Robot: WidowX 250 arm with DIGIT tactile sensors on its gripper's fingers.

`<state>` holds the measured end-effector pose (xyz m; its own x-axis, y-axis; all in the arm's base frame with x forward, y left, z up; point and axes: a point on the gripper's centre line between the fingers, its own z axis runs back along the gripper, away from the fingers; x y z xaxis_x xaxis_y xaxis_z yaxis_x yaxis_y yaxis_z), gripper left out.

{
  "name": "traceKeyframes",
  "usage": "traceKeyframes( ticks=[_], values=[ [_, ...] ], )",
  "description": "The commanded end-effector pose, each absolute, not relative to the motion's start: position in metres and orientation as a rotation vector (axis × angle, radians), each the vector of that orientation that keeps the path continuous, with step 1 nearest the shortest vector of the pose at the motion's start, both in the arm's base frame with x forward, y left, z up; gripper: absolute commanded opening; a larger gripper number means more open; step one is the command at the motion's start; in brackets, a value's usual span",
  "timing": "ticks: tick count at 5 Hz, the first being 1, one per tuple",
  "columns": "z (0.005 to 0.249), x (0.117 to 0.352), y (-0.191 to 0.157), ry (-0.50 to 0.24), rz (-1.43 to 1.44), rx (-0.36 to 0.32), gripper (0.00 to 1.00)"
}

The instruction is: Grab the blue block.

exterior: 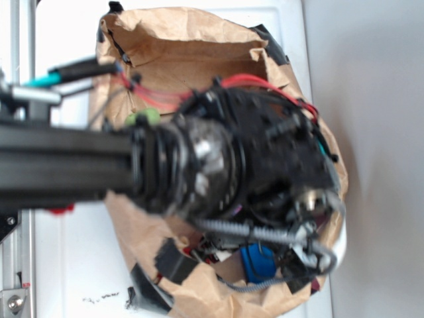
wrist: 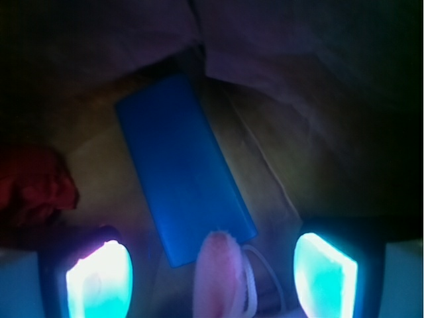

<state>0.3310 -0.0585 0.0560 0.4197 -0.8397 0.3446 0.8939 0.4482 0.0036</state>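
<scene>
Risk first: we judge the likeliest failure is closing on the wrong thing. The soft pink plush bunny [wrist: 222, 275] lies between the gripper [wrist: 212, 278] fingers, its tip touching or overlapping the near end of the flat, bright blue rectangular block [wrist: 182, 169]. A straight descent from here would pinch plush, not block. Second risk: the block's long axis runs from 11 o'clock to 5 o'clock in the wrist view, skewed to the jaw line, so closing without a wrist turn could pivot it or let a hard edge slip. Third: the crumpled brown paper bag [exterior: 192, 46] walls stand close around and could snag a finger.

Gripper state: wide open, both glowing pads [wrist: 99, 281] apart, nothing held.

Block position: on the bag floor, ahead of the gripper toward 12 o'clock, its near end just reaching the gap. A red wrinkly lump [wrist: 36, 189] sits at 9 o'clock, apart from the block. In the exterior view the arm hides most of the bag; blue shows only at 5 o'clock.
</scene>
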Motion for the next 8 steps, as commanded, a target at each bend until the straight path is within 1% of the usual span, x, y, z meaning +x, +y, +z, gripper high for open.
traceKeyframes(
  ticks=[1, 2, 3, 4, 5, 6, 7, 8],
  values=[
    [0.08, 0.314, -0.069, -0.43, -1.244, -0.183, 1.0],
    [0.07, 0.31, -0.074, -0.45, -1.314, -0.116, 1.0],
    [0.068, 0.331, -0.079, -0.448, -1.323, -0.108, 1.0],
    [0.072, 0.352, -0.084, -0.449, -1.292, -0.126, 1.0],
    [0.068, 0.359, -0.09, -0.449, -1.263, -0.121, 1.0],
    [0.06, 0.34, -0.104, -0.415, -1.274, -0.136, 1.0],
    [0.057, 0.326, -0.108, -0.384, -1.287, -0.152, 1.0],
    [0.054, 0.33, -0.101, -0.373, -1.316, -0.151, 1.0]
  ],
)
